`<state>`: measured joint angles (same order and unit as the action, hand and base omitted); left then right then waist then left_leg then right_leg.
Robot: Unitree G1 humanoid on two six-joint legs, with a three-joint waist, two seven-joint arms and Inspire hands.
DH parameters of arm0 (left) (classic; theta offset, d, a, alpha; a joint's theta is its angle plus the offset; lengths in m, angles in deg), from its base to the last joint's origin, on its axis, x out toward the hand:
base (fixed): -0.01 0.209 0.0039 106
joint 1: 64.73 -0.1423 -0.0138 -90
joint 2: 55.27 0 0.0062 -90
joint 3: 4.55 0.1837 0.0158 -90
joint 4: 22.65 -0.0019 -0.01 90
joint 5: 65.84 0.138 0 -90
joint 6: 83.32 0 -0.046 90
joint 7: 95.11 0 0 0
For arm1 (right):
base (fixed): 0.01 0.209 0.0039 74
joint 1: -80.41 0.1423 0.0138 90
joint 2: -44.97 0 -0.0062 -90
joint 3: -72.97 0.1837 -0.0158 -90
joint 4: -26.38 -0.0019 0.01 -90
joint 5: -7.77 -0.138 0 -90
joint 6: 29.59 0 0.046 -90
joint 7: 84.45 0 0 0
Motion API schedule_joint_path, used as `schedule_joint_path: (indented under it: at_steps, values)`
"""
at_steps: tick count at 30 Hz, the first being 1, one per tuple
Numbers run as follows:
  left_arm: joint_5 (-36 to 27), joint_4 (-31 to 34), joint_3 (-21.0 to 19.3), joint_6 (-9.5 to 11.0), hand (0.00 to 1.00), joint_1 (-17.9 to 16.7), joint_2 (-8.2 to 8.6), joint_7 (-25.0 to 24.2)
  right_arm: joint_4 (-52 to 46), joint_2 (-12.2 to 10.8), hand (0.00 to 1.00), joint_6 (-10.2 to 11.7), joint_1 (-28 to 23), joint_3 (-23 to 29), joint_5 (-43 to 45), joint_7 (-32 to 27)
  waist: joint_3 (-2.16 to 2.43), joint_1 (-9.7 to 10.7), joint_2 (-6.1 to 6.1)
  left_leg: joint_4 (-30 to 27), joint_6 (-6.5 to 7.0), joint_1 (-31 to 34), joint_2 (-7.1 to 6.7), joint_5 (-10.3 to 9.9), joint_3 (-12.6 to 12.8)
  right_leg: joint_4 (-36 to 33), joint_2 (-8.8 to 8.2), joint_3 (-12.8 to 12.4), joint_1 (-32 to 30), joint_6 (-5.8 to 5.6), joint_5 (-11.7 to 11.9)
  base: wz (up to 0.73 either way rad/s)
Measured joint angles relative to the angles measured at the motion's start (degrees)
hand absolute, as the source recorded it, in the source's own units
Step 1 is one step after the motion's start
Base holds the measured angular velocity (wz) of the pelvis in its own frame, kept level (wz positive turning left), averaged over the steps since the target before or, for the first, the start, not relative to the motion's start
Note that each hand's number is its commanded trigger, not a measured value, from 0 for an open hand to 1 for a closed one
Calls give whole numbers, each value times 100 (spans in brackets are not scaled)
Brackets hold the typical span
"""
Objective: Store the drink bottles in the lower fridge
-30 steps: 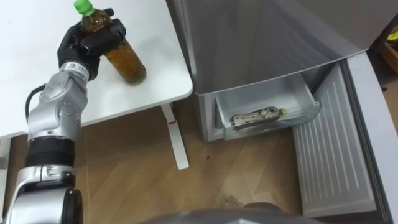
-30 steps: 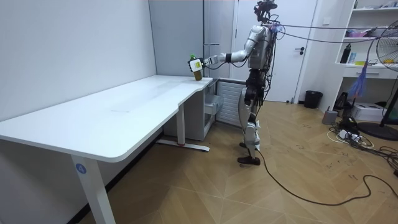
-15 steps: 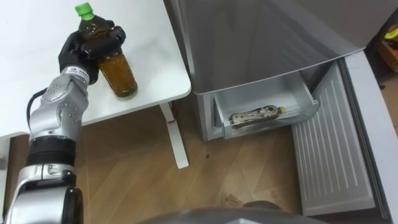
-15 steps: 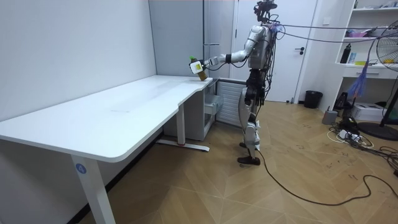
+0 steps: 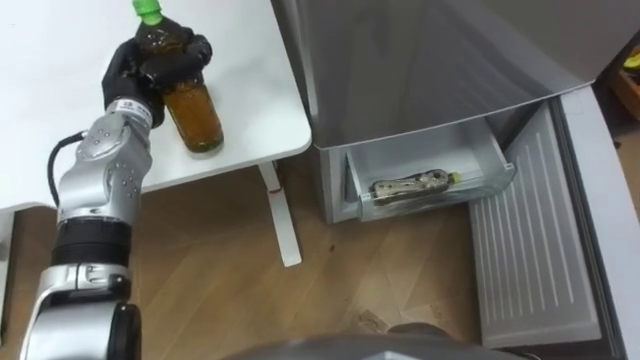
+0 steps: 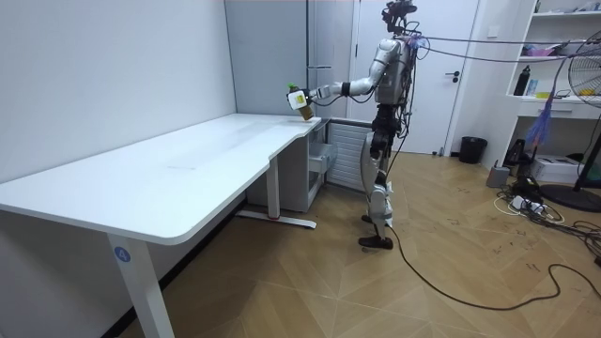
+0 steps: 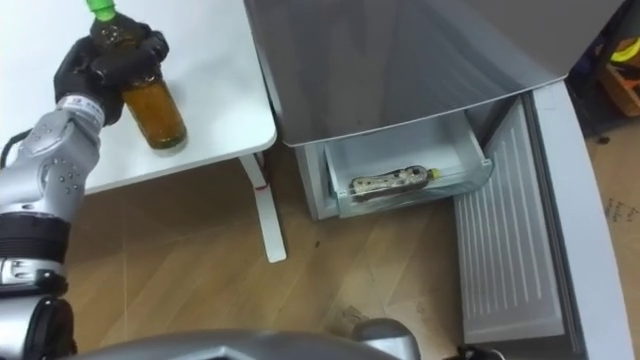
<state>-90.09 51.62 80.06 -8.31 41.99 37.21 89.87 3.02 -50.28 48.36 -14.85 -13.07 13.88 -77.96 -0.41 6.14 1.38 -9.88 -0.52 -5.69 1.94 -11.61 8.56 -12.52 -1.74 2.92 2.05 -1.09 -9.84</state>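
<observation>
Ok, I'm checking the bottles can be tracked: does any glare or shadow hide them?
Left eye view: no glare on the held bottle in the left robot hand, dark against the white table; the drawer bottle is evenly lit; pale reflections streak only the fridge. Room view: soft shadow under the table.

I see a long white desk (image 6: 178, 169) standing along a plain grey wall (image 6: 103, 66). Its far end is just beside the grey fridge (image 5: 420, 60). The floor (image 6: 376, 282) is light wood. At the back there is a white door (image 6: 460, 103), with a small dark bin (image 6: 472, 148) near it. White shelves (image 6: 563, 47) and a fan (image 6: 590, 84) stand at the room view's right. The light is even.
</observation>
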Motion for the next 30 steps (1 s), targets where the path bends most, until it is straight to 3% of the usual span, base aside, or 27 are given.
schedule_joint_path:
  at_steps: [9, 11, 16, 20, 30]
  values:
    - [136, 737, 678, 124, 100, -45, 313, -83, -591, 70, 0, 87, 36, -630, 40, -54, -22, -197, -52, -32, -1, 25, 0, 1, -48, -10, -13, 41, 6, 9, -6, 2]
    - [278, 1010, 875, 125, 100, -222, 398, -189, -773, 89, 0, 73, 42, -840, 137, -46, -21, -281, -72, -38, -1, 31, -1, 2, -66, -10, -13, 53, 5, 9, -6, 0]
    - [365, 1486, 1328, 128, 100, -650, 419, -239, -1572, 128, 0, 162, 92, -1174, 69, 73, 2, -376, -141, -84, -2, 89, 2, 3, -112, 3, -17, 119, 3, 10, -6, 7]
    - [358, 1538, 1639, 130, 100, -825, 419, -379, -2187, -145, 0, 385, 163, -1425, -557, 320, 21, -471, -199, -113, -3, 32, 2, 3, -192, 72, -25, 203, 134, 22, 2, 12]
    - [359, 1684, 1825, 186, 100, -1335, 464, -813, -3401, -351, 0, 424, 21, -1643, -852, 915, 18, -450, -212, -200, -2, 160, -35, 3, -422, 101, -66, 428, 179, 18, -1, 13]
